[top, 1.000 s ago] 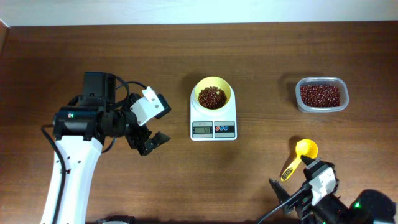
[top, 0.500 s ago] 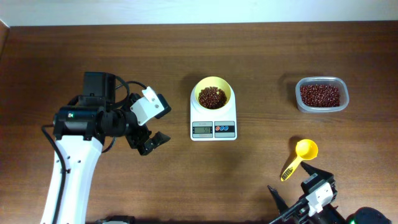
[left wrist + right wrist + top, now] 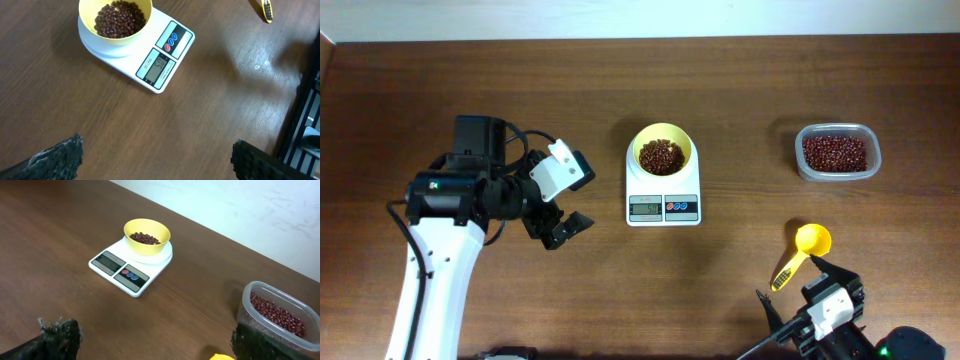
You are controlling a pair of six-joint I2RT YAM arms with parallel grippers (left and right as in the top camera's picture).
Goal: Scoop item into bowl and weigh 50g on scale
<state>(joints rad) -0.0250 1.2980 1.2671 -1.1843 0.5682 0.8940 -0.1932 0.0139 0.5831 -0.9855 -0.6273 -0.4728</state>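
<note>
Jaws: left pair wide, empty; right pair wide, empty. Right arm [image 3: 835, 312] has backed off scoop [image 3: 804, 248] toward bottom edge. Scoop lies free on bench, lower right. Beans [image 3: 661, 156] in bowl [image 3: 663, 128] on scale [image 3: 663, 209], centre frame. Scooping likely finished; reading unconfirmed.

A wide table [image 3: 745, 200] gap separates scale [image 3: 663, 207] from scoop [image 3: 802, 250] and container [image 3: 837, 152].

1. The brown wooden desk [image 3: 470, 90] carries three things.
2. The white scale [image 3: 663, 205] sits in the middle.
3. A clear box [image 3: 837, 152] sits well apart from it.
4. A yellow scoop [image 3: 810, 239] lies near the front edge.
</note>
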